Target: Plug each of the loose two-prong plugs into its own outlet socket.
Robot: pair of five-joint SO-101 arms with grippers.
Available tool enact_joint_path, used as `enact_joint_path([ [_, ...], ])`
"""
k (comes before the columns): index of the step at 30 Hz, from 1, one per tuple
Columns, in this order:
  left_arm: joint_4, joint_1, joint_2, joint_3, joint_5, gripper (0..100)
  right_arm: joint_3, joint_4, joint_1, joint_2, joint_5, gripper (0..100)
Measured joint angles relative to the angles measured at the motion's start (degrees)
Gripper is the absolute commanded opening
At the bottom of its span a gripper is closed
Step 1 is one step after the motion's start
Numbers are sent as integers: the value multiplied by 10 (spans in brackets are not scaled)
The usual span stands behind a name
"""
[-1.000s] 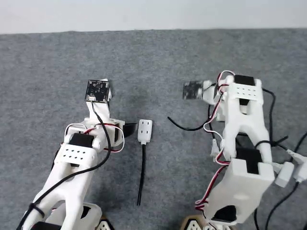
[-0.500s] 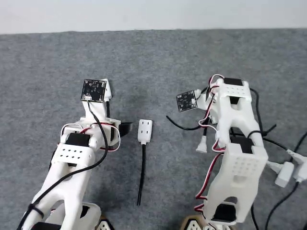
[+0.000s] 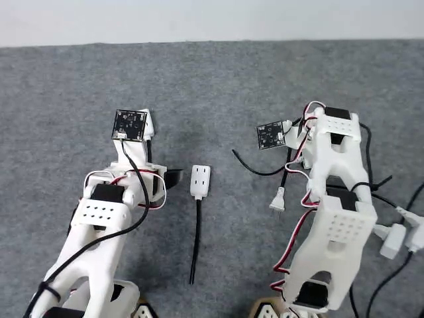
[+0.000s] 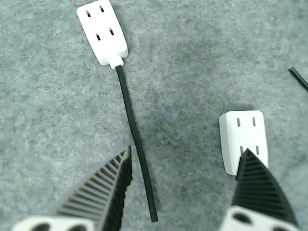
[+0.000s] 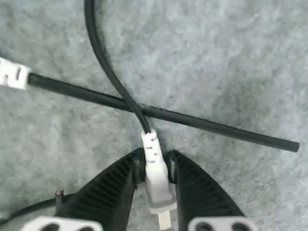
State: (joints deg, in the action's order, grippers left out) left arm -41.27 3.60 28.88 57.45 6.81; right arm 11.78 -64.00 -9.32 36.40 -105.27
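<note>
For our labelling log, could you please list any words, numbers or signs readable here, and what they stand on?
None can be read.
The outlet socket and the plug in the right gripper carry no legible print.
Any marks on the wrist camera board are too small to read.

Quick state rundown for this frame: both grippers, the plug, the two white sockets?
left gripper: open, holding nothing.
right gripper: shut on the plug.
plug: clamped between the fingers, cord attached, not in any socket.
corded socket: lying flat, both slot pairs empty.
second socket: lying flat beside a left finger, visible slots empty.
</note>
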Motion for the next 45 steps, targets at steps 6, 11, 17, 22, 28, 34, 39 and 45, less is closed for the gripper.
enact_joint_path([
  [6,0,0,0,0,0,327,9,-1,4,2,17,5],
  [11,0,0,0,0,0,327,34,-55,18,-4,143,8],
  [17,0,0,0,0,0,327,50,-220,66,-75,439,8],
  [22,0,0,0,0,0,327,50,-275,69,-134,773,8],
  [28,0,0,0,0,0,327,19,-295,120,-149,971,8],
  [34,0,0,0,0,0,327,-115,-170,221,-149,1025,13],
  [39,-2,0,0,0,-4,327,-169,-85,229,-149,1012,179],
  [45,-12,0,0,0,-4,327,-167,-79,236,-149,995,188],
])
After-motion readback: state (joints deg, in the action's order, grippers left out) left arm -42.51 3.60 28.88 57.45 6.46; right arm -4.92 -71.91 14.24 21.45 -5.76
